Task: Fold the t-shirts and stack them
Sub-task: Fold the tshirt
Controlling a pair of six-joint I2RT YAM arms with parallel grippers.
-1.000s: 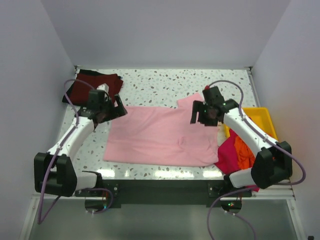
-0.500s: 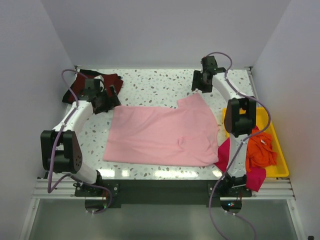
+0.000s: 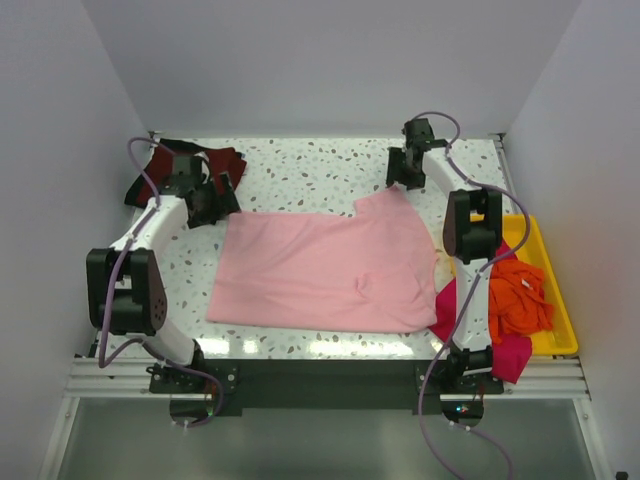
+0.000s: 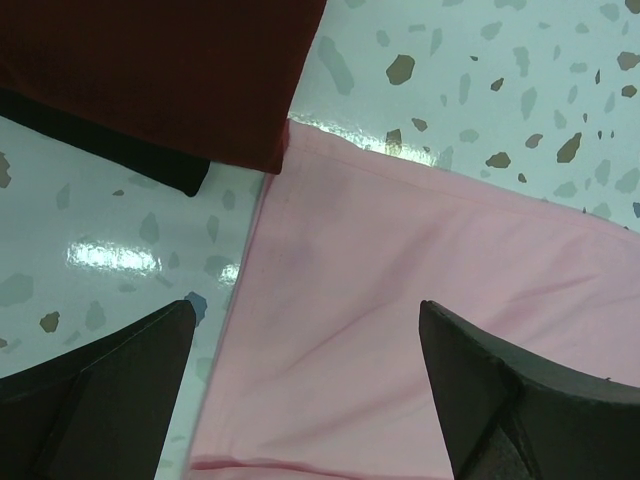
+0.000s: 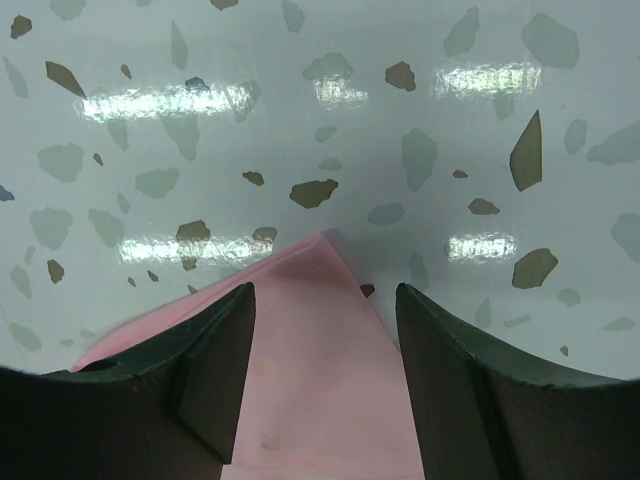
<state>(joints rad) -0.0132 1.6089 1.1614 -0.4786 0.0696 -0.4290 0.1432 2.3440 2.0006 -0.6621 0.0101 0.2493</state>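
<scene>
Pale pink t-shirt [image 3: 325, 270] lies spread flat mid-table, its near hem close to the front edge. The overhead view catches what the wrist cameras miss: the orange tee [image 3: 515, 295] and magenta tee [image 3: 455, 310] heaped at the yellow tray [image 3: 545, 250] on the right. From the left wrist, the left gripper [image 4: 305, 310] hangs with jaws wide apart over the shirt's far-left corner. That corner touches the maroon tee [image 4: 170, 70], and a black tee [image 4: 120, 150] peeks out beneath. The right gripper [image 5: 322, 295], jaws apart too, straddles the far-right tip, with bare speckled table [image 5: 320, 120] beyond.
</scene>
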